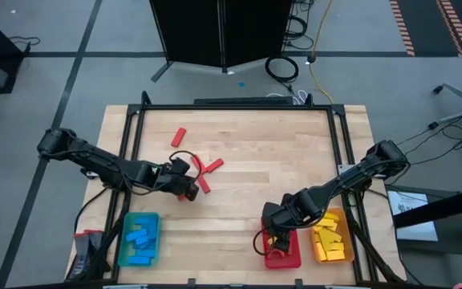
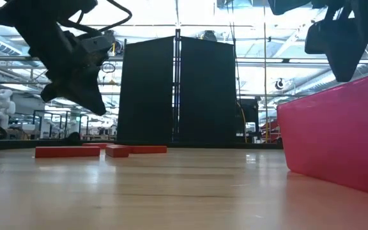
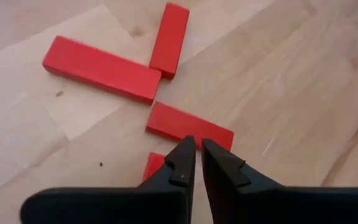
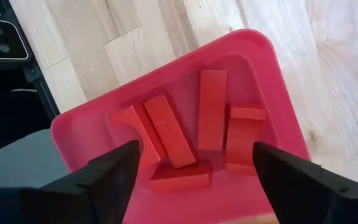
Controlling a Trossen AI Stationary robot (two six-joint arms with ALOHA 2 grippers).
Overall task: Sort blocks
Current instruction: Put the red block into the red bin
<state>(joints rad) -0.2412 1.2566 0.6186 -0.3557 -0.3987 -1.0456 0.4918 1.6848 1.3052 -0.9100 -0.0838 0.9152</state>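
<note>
My right fingers (image 4: 194, 177) are spread wide and empty above the red tray (image 4: 272, 74), where several red blocks (image 4: 212, 109) lie inside. My left fingers (image 3: 196, 163) are pressed nearly together, holding nothing, their tips just over a red block (image 3: 188, 124) in the loose red cluster (image 1: 203, 172) on the table (image 1: 255, 144). Left of the red tray, the blue tray (image 1: 124, 241) holds blue blocks (image 1: 140, 238); just right of it, the orange tray (image 1: 346, 241) holds yellow blocks (image 1: 329, 237).

the left gripper (image 3: 196, 163) hides part of a red block (image 3: 154, 165) beneath it.
</note>
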